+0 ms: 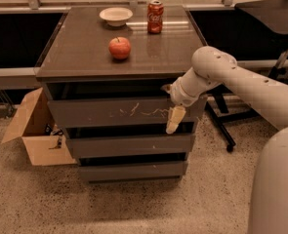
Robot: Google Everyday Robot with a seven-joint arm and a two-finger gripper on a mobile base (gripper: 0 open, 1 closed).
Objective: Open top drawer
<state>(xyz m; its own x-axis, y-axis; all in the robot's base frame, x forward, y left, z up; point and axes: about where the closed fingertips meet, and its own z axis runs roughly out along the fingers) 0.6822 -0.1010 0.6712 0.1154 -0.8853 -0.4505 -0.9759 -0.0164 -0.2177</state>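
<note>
The top drawer (109, 112) is the tallest grey front of three, with pale scratches across its middle, right under the dark tabletop. My gripper (174, 117) is at the drawer's right end, against its front just below the upper edge. The pale arm (241, 84) reaches in from the right. A dark gap shows above the drawer front.
On the cabinet top (85, 57) are a red apple (119, 48), a white bowl (116, 16) and a red soda can (155, 16). Two shorter drawers (129, 145) lie below. An open cardboard box (33, 130) stands at the left, office chair legs (221, 126) at the right.
</note>
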